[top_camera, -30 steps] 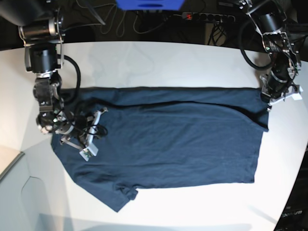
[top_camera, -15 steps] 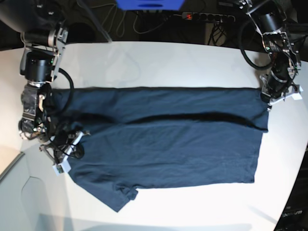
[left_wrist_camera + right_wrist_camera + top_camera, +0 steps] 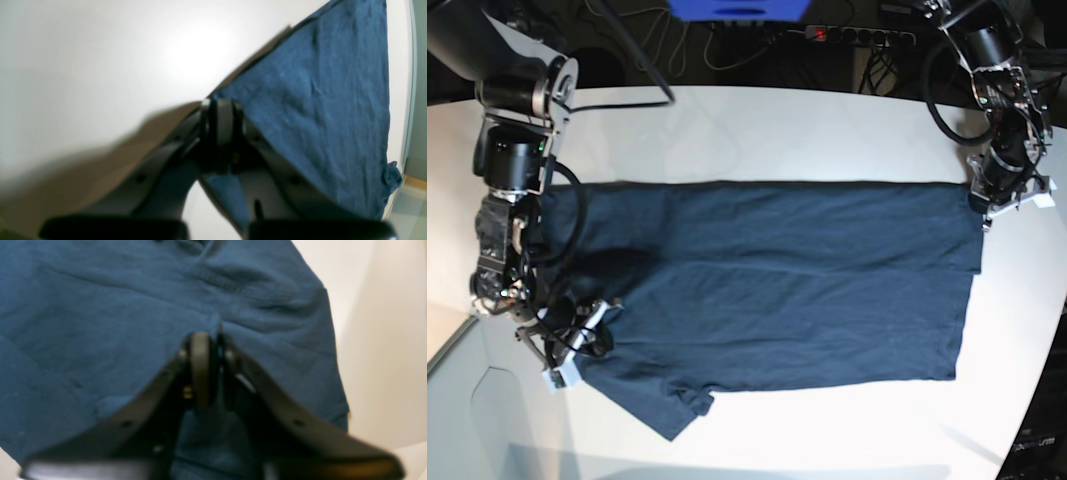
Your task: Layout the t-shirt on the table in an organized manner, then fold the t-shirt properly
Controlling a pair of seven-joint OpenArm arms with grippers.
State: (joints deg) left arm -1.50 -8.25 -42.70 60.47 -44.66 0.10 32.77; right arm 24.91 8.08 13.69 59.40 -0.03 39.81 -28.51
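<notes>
Left gripper point(image 3: 983, 212) pinches the t-shirt point(image 3: 777, 290) corner tight at three o'clock. Right gripper point(image 3: 592, 335) sits at the eight o'clock edge, jaws almost together around a fold of cloth. The shirt lies spread across the white table point(image 3: 757, 130).

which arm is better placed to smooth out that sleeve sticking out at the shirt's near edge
Right. Its gripper sits on the t-shirt beside that sleeve; the left gripper pinches the far corner.
</notes>
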